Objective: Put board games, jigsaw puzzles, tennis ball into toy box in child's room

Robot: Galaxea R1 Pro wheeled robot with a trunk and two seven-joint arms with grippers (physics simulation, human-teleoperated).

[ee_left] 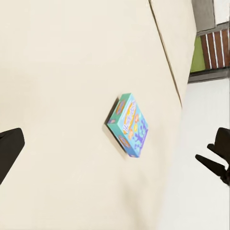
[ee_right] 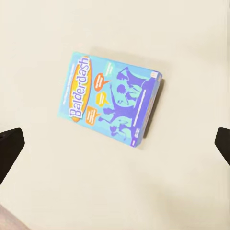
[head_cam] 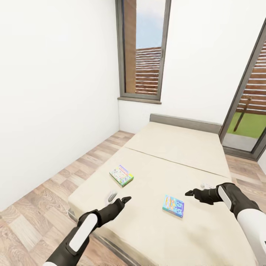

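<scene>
Two board games lie flat on the beige bed [head_cam: 184, 155]. The green one [head_cam: 121, 175] is toward the bed's left side. The blue Balderdash box [head_cam: 173, 205] lies nearer the front and also appears in both wrist views [ee_left: 128, 125] [ee_right: 112, 98]. My left gripper [head_cam: 121, 196] hovers open over the bed's front left corner, left of the blue box and in front of the green one. My right gripper [head_cam: 195, 189] hangs open above the bed just right of the blue box, with its dark fingertips [ee_right: 9, 148] wide apart and the box between and beyond them. Neither holds anything.
A white wall runs along the left, with a strip of wood floor [head_cam: 55, 192] between it and the bed. A tall window [head_cam: 142, 48] stands behind the headboard [head_cam: 184, 123]. A glass door [head_cam: 251, 111] is at the right.
</scene>
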